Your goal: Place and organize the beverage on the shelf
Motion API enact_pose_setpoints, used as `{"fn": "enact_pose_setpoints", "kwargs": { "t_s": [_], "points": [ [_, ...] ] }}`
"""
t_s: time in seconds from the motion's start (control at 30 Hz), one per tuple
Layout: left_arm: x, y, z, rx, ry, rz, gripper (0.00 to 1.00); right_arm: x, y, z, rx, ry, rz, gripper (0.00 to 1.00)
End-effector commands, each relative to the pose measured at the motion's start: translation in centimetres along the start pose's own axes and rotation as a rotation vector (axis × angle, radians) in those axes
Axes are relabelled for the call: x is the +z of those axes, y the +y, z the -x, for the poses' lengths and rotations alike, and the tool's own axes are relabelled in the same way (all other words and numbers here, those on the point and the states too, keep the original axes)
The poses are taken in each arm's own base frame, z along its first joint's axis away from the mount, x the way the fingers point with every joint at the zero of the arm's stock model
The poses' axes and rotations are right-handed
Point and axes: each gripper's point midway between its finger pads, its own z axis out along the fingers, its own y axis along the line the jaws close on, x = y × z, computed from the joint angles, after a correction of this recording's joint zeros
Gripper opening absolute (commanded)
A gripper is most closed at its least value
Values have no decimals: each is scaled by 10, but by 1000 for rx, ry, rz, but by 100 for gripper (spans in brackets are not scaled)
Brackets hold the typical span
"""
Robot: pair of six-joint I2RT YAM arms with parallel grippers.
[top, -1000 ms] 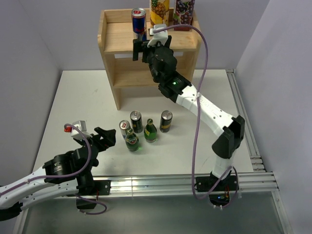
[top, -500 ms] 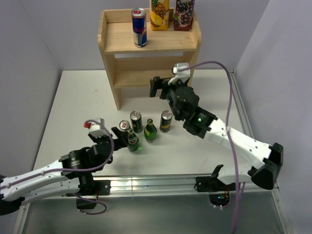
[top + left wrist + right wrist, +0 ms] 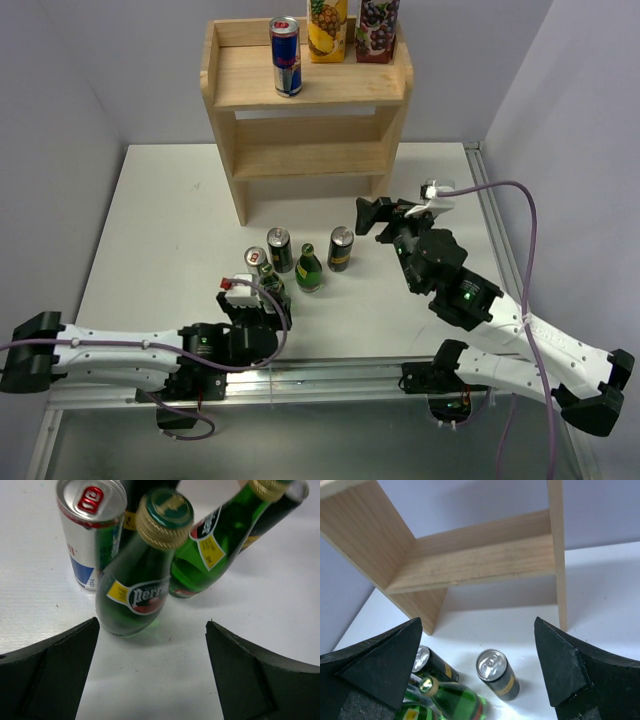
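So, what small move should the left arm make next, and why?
Probably ease the left gripper forward and slightly sideways toward the silver-and-blue can. Its open fingers face the nearer Perrier bottle, which stands upright but off-centre, close to one finger. Once centred, they could close on it without bumping the can.

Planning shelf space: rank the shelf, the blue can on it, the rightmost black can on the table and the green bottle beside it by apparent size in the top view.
1. shelf, by far.
2. blue can.
3. black can and green bottle look about alike; unranked.
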Motion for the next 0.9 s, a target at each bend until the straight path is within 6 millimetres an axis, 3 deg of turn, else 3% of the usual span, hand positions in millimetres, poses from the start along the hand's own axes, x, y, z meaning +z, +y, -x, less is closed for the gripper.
{"fn": "enact_pose_setpoints", "kwargs": {
  "t_s": [0.0, 0.37, 0.57, 0.87],
  "points": [
    [3, -12, 1, -51, -83, 14, 97, -8, -13, -7, 25, 11, -37, 100],
    [38, -7, -36, 89, -120, 145, 99, -24, -33, -26, 51, 32, -49, 100],
    [61, -9, -30, 82, -124, 99, 99, -30, -43, -32, 51, 30, -60, 100],
    [96, -2, -45, 158, -94, 159, 98, -35, -49, -36, 53, 32, -62, 100]
  ]
}}
